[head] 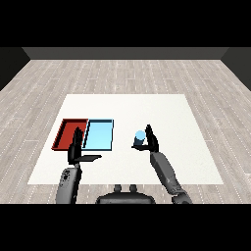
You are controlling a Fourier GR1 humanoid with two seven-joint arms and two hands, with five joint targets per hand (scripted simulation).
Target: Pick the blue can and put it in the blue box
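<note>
Two trays [99, 135] sit toward the table's [171, 112] left edge. My right hand [151, 142] is open beside the blue can [139, 138], its thumb hiding only the can's base; left hand [76, 148] spread, covering the red tray's [66, 132] near corner.

A smooth, matt white desk [162, 110] sits on a floor [59, 78] of pale grey wood-look planks, carrying at nine o'clock a flat-toned red tray [62, 133] and light blue tray [99, 135], while the blue can [139, 138] looks smooth beside the matt black right hand [152, 142].
</note>
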